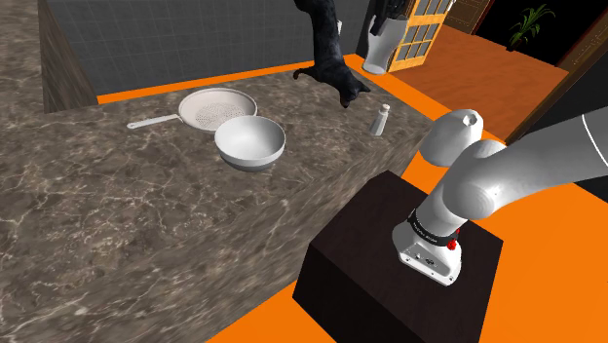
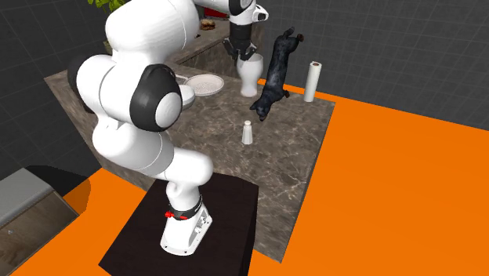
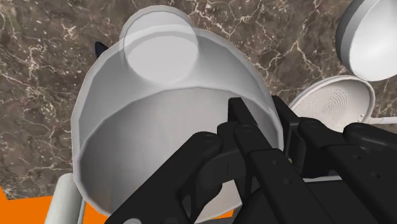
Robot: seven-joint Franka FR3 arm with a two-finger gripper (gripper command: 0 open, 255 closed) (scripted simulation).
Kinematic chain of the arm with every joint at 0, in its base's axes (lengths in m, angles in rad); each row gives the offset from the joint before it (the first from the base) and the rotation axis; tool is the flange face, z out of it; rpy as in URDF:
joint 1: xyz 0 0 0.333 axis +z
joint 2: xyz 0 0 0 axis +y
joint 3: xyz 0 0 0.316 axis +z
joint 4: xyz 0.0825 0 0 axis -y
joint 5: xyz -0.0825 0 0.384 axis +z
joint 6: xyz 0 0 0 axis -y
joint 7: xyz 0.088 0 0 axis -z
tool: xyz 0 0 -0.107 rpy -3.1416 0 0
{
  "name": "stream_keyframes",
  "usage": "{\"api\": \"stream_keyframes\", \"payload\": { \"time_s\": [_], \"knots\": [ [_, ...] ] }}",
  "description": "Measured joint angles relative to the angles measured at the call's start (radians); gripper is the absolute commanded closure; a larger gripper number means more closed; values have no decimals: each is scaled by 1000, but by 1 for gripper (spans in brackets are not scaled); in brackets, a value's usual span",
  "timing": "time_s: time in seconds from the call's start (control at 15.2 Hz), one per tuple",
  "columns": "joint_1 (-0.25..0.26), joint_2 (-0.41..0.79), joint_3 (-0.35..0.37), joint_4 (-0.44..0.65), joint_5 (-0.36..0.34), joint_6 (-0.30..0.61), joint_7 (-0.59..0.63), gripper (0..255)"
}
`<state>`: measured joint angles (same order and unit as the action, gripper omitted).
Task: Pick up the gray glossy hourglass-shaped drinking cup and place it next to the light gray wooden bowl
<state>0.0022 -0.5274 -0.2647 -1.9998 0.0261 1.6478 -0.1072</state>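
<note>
Wrist view: cup (image 3: 162, 105) in gripper (image 3: 254, 122)

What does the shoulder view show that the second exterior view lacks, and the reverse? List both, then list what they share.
Shoulder view adds: the strainer's long handle and a paned cabinet beyond the counter.
Second exterior view adds: a paper towel roll standing on the counter.
Both share: the cup held in the claw, the black cat figure, the small shaker, the bowl, the marble counter and the black stand.
</note>
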Motion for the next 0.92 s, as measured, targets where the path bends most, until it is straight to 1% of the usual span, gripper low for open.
{"api": "stream_keyframes", "payload": {
  "time_s": [0.2, 0.66, 0.92],
  "knots": [
    [16, -10, 56, -27, 15, 22, 68, 255],
    [65, 8, 199, -49, 56, 75, 241, 255],
    [92, 54, 270, -27, 74, 108, 329, 255]
  ]
}}
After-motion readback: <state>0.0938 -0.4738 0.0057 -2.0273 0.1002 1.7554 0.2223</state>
